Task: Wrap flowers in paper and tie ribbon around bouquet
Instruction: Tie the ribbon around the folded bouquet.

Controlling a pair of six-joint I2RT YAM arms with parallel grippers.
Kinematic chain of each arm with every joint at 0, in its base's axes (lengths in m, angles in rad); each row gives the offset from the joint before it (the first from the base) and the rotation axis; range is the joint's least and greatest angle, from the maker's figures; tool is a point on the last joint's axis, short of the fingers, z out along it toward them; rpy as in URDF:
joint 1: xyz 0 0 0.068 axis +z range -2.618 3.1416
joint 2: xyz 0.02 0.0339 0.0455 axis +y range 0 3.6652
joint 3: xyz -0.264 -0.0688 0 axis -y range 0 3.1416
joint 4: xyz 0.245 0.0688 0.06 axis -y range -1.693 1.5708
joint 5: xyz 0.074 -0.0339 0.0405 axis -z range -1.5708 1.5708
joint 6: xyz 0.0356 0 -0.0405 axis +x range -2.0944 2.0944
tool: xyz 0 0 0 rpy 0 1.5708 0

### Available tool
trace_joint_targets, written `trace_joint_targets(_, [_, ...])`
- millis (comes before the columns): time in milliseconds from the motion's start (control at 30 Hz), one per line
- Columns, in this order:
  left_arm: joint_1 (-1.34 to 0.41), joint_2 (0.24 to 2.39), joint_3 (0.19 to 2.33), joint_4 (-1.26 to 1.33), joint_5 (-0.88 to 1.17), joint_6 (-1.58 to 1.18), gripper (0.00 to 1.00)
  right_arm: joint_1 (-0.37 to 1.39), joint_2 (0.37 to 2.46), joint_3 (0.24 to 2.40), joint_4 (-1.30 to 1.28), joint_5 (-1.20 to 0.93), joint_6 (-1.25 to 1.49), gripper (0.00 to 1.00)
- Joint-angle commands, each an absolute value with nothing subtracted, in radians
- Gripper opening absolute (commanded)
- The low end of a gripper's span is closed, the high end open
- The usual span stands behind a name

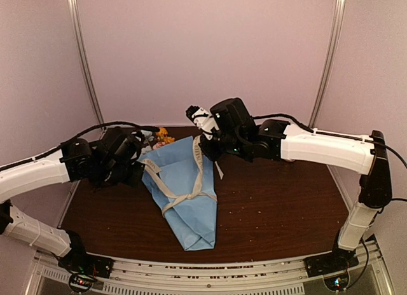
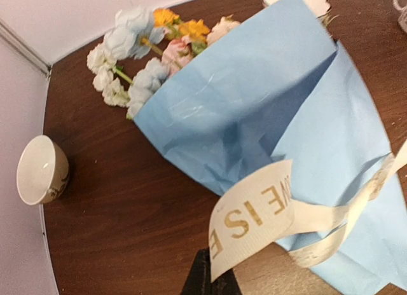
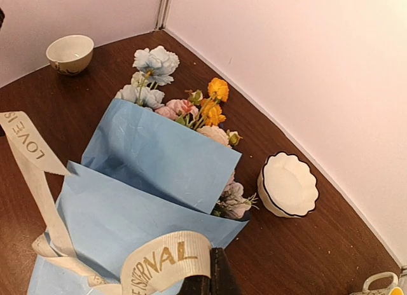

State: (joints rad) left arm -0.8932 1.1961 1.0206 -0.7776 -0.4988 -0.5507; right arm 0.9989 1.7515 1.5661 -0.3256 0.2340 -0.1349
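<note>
Bouquet flat on the table, a gripper pinching each end of the ribbon.

Top view: the bouquet (image 1: pixel 175 171) lies on the dark table (image 1: pixel 286 199), with the narrow tip of its light-blue paper (image 1: pixel 197 228) toward the arm bases and the flowers (image 1: pixel 163 137) at the far end. The ribbon (image 1: pixel 189 196) crosses its middle. The left gripper (image 1: pixel 144 164) and right gripper (image 1: pixel 203 150) flank the wide end, but their jaws are hard to read here. Left wrist: the fingers are clamped together on a lettered ribbon end beside the paper. A beige bowl (image 2: pixel 41 170), hidden in the top view, sits well apart by the wall. Right wrist: the jaws are clamped on the other ribbon end. Only here a scalloped white dish (image 3: pixel 289 184) shows whole, just beside the blooms.
</note>
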Motion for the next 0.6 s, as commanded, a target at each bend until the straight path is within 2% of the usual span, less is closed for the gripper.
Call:
trace_joint_targets(0, [-0.946,1.223,1.101,-0.665,-0.535,-0.511,0.0,1.007,1.758,1.595,-0.317,0.192,-0.124,0.0])
trace_joint_targets(367, [-0.922,1.26,1.097,-0.683,-0.581,-0.521,0.0,0.981,1.775,1.617,-0.31,0.215,-0.164,0.0])
trace_joint_targets(467, [-0.75,1.214,0.946,-0.745,-0.512,-0.682,0.0,0.826,1.713,1.502,-0.286,0.135,-0.007,0.0])
trace_joint_targets(567, [-0.591,1.038,0.739,-0.729,-0.433,-0.855,0.0,0.527,1.582,1.201,-0.171,-0.012,0.212,0.0])
